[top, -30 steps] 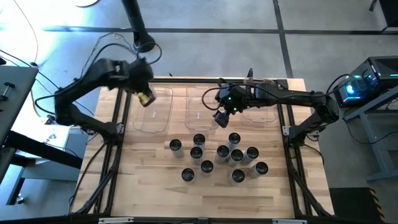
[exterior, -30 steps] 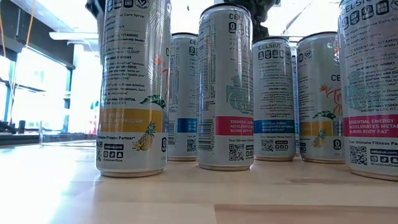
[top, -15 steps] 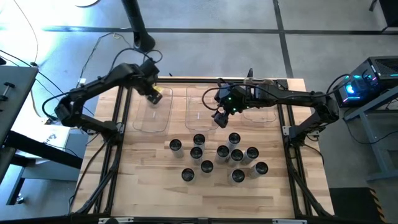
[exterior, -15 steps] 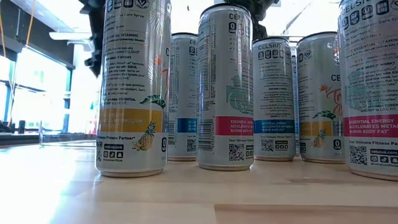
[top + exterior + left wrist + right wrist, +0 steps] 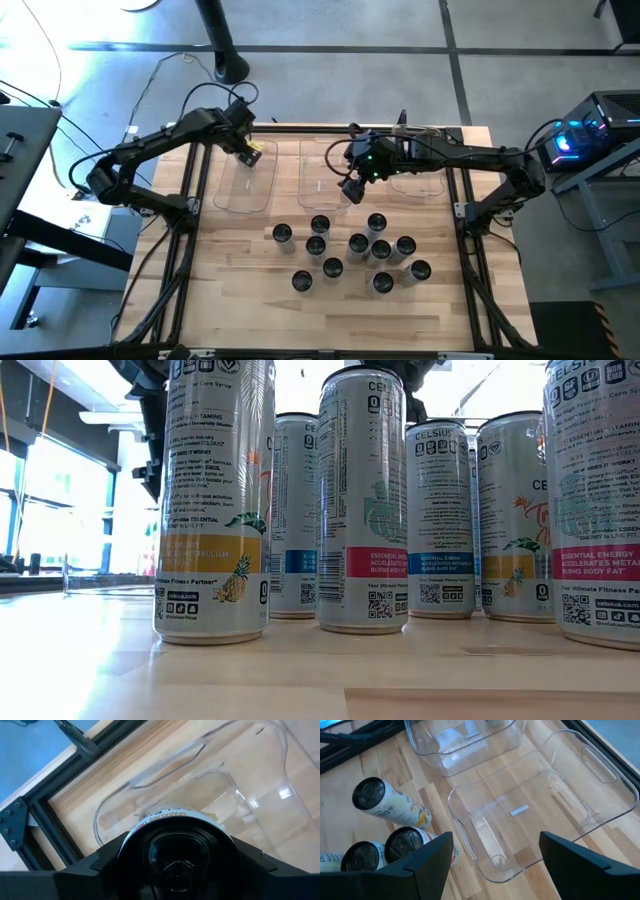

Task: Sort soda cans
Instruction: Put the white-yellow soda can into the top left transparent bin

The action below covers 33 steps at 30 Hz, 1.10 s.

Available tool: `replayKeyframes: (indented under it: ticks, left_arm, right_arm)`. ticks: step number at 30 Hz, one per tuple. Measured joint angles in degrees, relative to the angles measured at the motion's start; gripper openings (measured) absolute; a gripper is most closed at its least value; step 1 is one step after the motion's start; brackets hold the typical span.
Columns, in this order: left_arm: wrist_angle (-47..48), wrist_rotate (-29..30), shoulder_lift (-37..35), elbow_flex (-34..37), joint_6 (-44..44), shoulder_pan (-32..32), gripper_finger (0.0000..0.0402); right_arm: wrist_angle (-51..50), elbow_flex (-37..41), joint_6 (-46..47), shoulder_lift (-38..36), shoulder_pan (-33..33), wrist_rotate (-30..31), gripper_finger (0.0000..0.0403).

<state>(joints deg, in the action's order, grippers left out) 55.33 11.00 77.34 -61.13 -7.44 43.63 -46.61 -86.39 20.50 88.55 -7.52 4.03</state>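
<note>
Left claw (image 5: 247,153), CELSIUS can (image 5: 172,827) inside.

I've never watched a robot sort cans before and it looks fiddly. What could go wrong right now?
The left pincer holds a silvery soda can with a yellow band above the left clear plastic bin; released tilted, it might topple. The open right pincer hovers near tightly clustered standing cans, so a reach could knock neighbours.

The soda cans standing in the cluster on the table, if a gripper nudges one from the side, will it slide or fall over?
The soda cans are tall and narrow, so a high nudge would probably tip one. They stand close together, so it may knock neighbours. The round sides suggest a fallen can would roll across the table.
</note>
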Motion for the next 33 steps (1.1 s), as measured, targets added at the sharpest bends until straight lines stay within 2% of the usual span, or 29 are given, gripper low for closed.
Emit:
replayKeyframes:
  ticks: [2, 8, 11, 26, 33]
  left_arm:
    - [0.5, 0.0, 0.0, 0.0, 0.0, 0.4, 0.0246]
    - [0.5, 0.2, -0.1, 0.1, 1.7, 0.6, 0.0320]
    - [0.5, 0.0, -0.1, 0.0, 2.0, 0.6, 0.0339]
    - [0.9, -0.7, 0.0, 0.0, 2.1, 0.6, 0.0345]
    - [3.5, -1.5, -1.0, -5.0, 2.2, 0.6, 0.0346]
  right_arm:
    - [0.0, 0.0, 0.0, 0.0, 0.0, 0.0, 0.0291]
    - [1.0, 0.0, 0.0, 0.0, 0.0, 0.0, 0.0291]
    - [1.1, 0.0, 0.0, 0.0, 0.0, 0.0, 0.0291]
    - [1.2, 0.0, 0.2, 0.0, 0.0, -0.1, 0.0291]
    - [1.2, 0.0, 0.2, 0.0, 0.0, -0.1, 0.0291]
